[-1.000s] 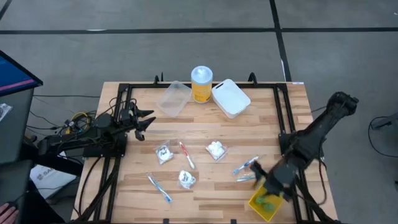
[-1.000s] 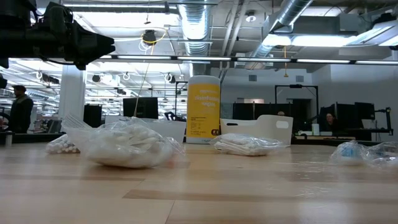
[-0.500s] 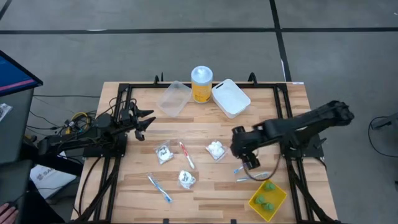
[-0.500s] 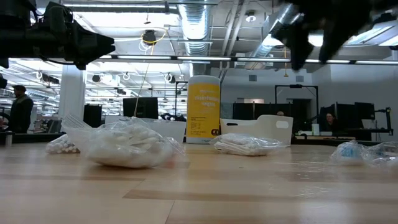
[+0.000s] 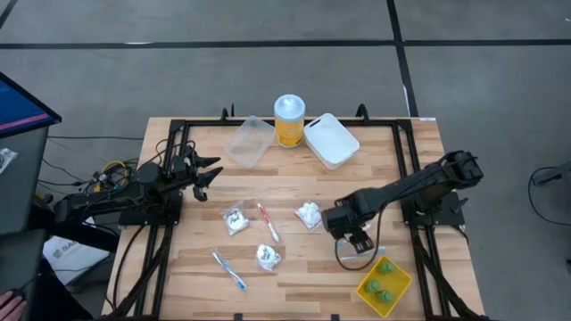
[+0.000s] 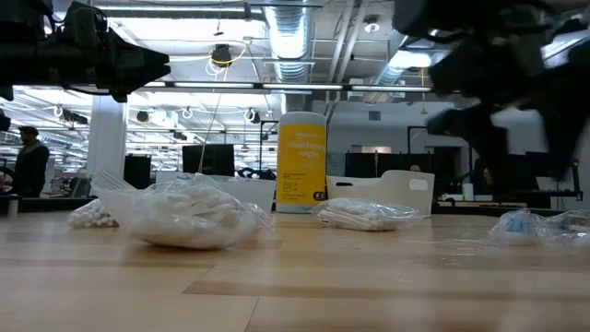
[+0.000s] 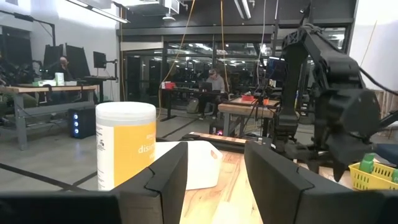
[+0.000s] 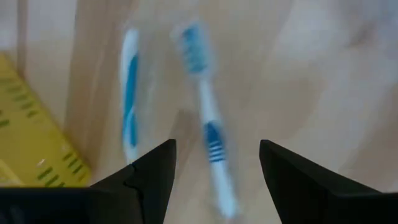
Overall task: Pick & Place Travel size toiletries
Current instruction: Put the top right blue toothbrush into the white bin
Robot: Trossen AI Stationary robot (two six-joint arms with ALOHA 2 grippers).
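Observation:
My right gripper [image 8: 214, 180] is open above two blue-white toothbrushes [image 8: 208, 124] [image 8: 129, 106] that lie flat on the table. It touches nothing, and in the high view it stands right of centre [image 5: 353, 237]. Three green bottles [image 5: 382, 278] sit in a yellow basket [image 5: 398, 287] at the near right. A red-white toothbrush [image 5: 268, 221], another blue-white one [image 5: 229, 269] and three clear packets [image 5: 236, 218] [image 5: 268, 257] [image 5: 309, 214] lie mid-table. My left gripper [image 7: 214, 180] waits open at the table's left [image 5: 203, 174].
A tall yellow jar with a white lid [image 5: 289, 120] stands at the far edge between a clear tub [image 5: 250, 141] and a white tub [image 5: 332, 140]. The yellow basket's corner [image 8: 31, 149] lies close beside the two toothbrushes. Black frame rails run along the table's sides.
My right gripper has left the yellow basket at the near right and swung toward the table's left and a little toward the far edge. It now hangs lower, over the two blue-white toothbrushes. The three green bottles stay in the basket.

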